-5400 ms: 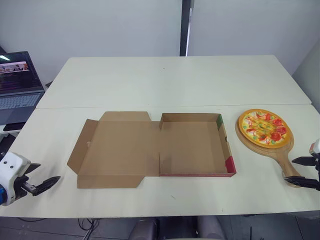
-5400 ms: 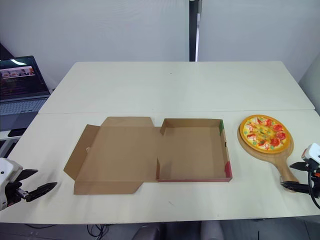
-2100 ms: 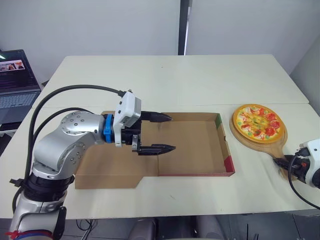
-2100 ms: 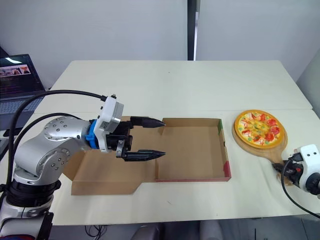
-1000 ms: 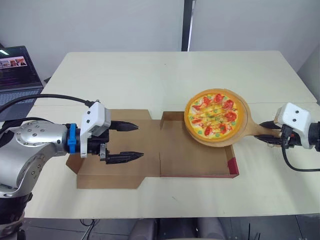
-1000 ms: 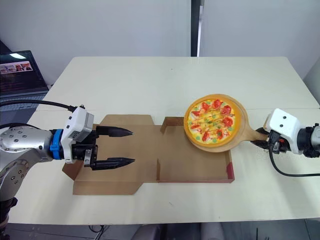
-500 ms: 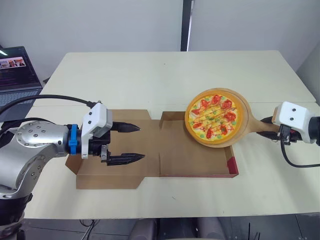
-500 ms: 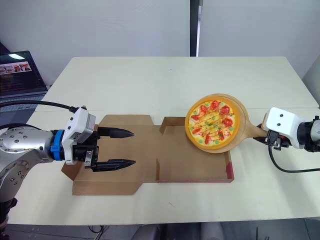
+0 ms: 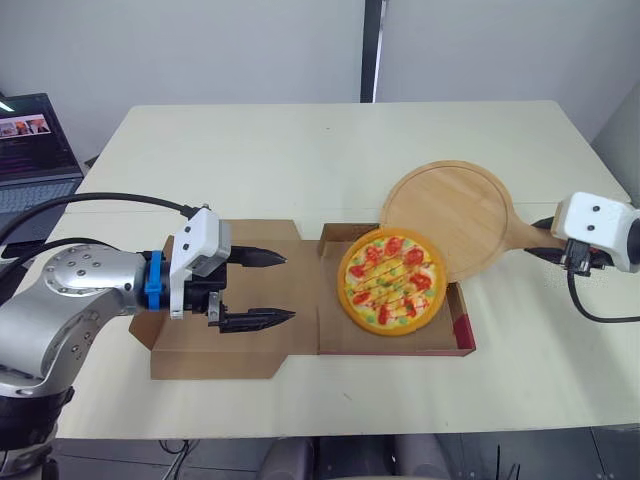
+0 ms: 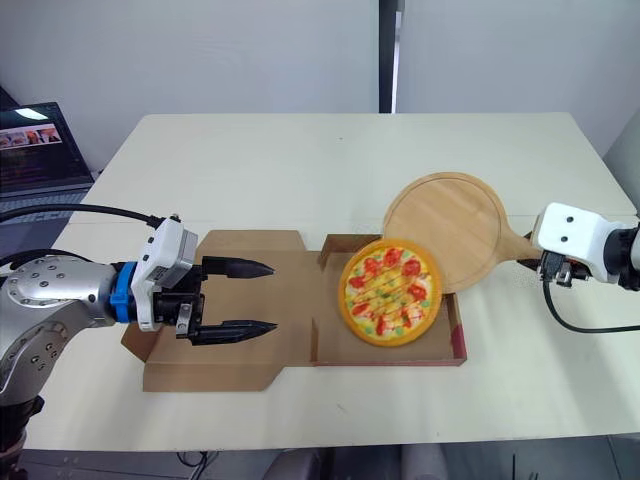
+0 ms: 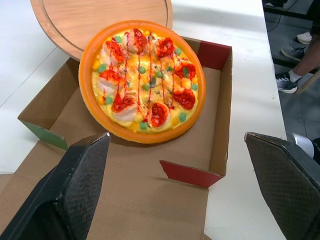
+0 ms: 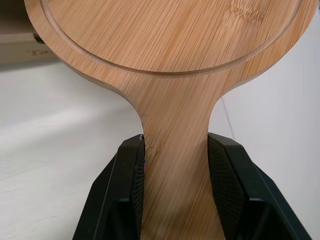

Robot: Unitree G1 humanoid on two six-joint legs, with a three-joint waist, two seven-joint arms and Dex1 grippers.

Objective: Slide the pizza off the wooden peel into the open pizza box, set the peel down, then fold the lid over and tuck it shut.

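There is one pizza (image 9: 390,280), ahead of the left gripper's (image 9: 287,287) spread jaws. One wooden peel (image 9: 450,205) is clamped between the right gripper's (image 12: 176,142) jaws. There is one open cardboard pizza box (image 9: 290,350), one laptop (image 9: 35,155), and two grippers.

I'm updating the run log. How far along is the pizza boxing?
Done: the pizza is off the peel and in the pizza box, perhaps not lying flat. In hand: the right tool is shut on the bare peel's handle. Left: set the peel down, then fold and tuck the lid, lying open under the open left tool.
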